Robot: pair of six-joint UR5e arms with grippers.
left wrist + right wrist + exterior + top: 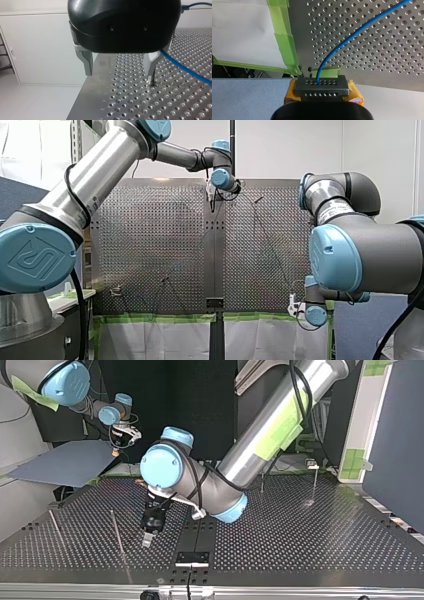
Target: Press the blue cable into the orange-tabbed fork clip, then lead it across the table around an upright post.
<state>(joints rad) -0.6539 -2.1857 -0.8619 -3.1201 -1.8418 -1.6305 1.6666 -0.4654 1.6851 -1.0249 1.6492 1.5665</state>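
A blue cable (352, 35) comes out from between the right hand's (322, 87) yellow-padded fingers, which are pressed together on it, and curves away over the perforated surface (387, 57). In the front view that hand sits at about 5 o'clock, at the near edge.

The cable's far stretch passes just beside the outer face of one metal finger (151, 62) of the left hand (119, 71), not between the two. That hand is spread and holds nothing. It hovers low at about 12 o'clock in the front view. A short metal stub (150, 81) stands right under the same fingertip; whether they touch is unclear. In the top view a thin upright post (117, 532) stands near the left hand, at its 9 o'clock. The orange-tabbed clip cannot be made out.

The step appears to be the left hand taking the cable. It will likely go best if the hand shifts sideways until the cable lies midway between the fingers, clears the stub, then pinches gently. The right hand's pinch can serve as the anchor.
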